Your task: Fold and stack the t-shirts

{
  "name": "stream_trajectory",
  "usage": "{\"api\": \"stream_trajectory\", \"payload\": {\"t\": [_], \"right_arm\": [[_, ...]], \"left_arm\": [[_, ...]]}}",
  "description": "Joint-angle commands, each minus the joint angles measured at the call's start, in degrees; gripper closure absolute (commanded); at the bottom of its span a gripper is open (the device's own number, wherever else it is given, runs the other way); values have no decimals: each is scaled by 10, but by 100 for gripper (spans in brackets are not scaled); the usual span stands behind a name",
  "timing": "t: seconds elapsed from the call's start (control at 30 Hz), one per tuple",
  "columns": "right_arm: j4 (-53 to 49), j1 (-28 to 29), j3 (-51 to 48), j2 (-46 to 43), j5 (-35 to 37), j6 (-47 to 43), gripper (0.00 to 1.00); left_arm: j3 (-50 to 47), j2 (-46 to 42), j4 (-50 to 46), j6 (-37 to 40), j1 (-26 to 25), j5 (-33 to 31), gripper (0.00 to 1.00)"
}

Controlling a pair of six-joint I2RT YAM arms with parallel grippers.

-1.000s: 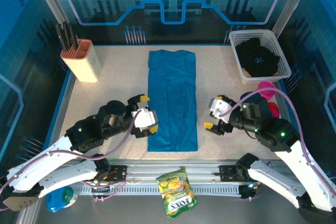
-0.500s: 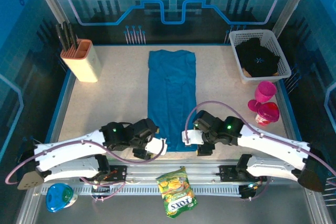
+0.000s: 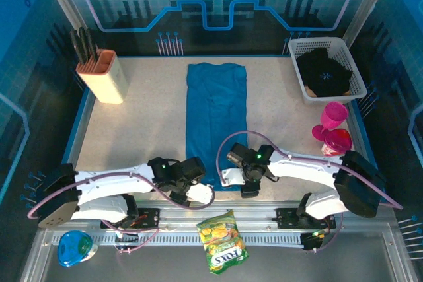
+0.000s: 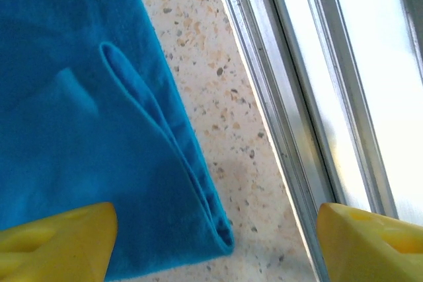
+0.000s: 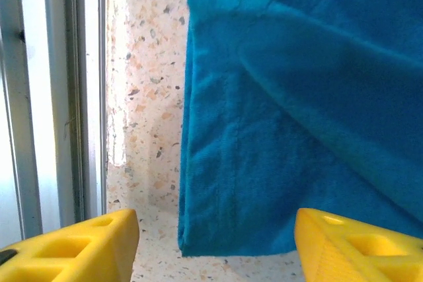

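The left gripper [image 4: 211, 242] hangs with its yellow fingers wide apart over the near left corner of the teal shirt [image 3: 216, 117], gripping nothing. The right gripper [image 5: 215, 246] is spread too, over the near right corner. The shirt lies flat on the table [image 3: 152, 110] in a long strip. The black shirt [image 3: 324, 74] sits bunched in the white basket [image 3: 295, 47], far right.

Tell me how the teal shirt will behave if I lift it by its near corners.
Probably floppy: the teal shirt lies flat in folded layers with soft doubled edges at its near corner, so it should drape, and the layers may slip apart. The cloth looks thin, so likely light.
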Motion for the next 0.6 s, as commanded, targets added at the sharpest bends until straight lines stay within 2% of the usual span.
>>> {"api": "stream_trajectory", "payload": {"t": [0.0,0.2,0.57], "right_arm": [[0,5,2,18,-11,-6,38],[9,4,1,51,-5,-6,45],[23,-3,6,78,-4,-7,54]], "left_arm": [[-9,26,36,21,11,23,21],[-7,58,63,39,52,27,23],[14,165,88,62,87,-5,40]]}}
